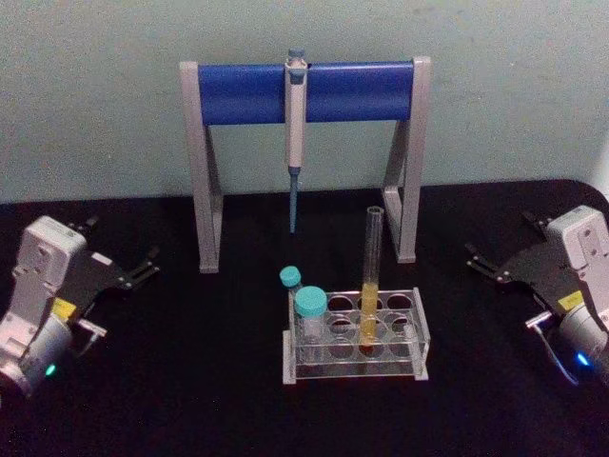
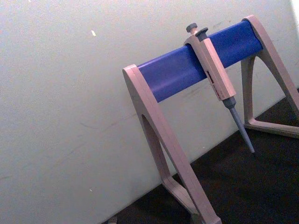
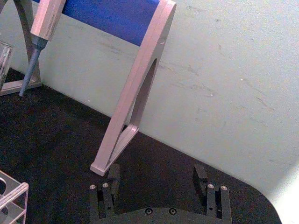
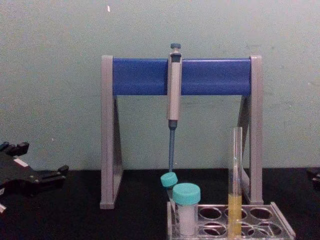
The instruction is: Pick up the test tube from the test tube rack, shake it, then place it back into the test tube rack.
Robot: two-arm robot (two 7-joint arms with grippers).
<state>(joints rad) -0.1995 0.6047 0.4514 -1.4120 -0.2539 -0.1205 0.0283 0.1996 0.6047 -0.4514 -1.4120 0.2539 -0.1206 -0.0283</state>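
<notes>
The test tube (image 1: 370, 276) stands upright in the clear test tube rack (image 1: 422, 335) at the table's middle, yellow-orange liquid in its lower part. From the chest view the test tube (image 4: 235, 175) rises well above the rack (image 4: 283, 226). My left gripper (image 1: 122, 243) rests open at the far left of the table, apart from the rack, and also appears low at the chest view's edge (image 4: 44, 159). Far to the right my right gripper (image 1: 497, 235) is open too, its two fingers (image 3: 201, 176) spread with nothing between them.
Two teal-capped tubes (image 1: 310, 316) stand in the rack's left holes. Behind the rack stands a grey-and-blue pipette stand (image 1: 238, 92) with a pipette (image 1: 296, 133) hanging from its bar. A black cloth covers the table; a pale wall is behind.
</notes>
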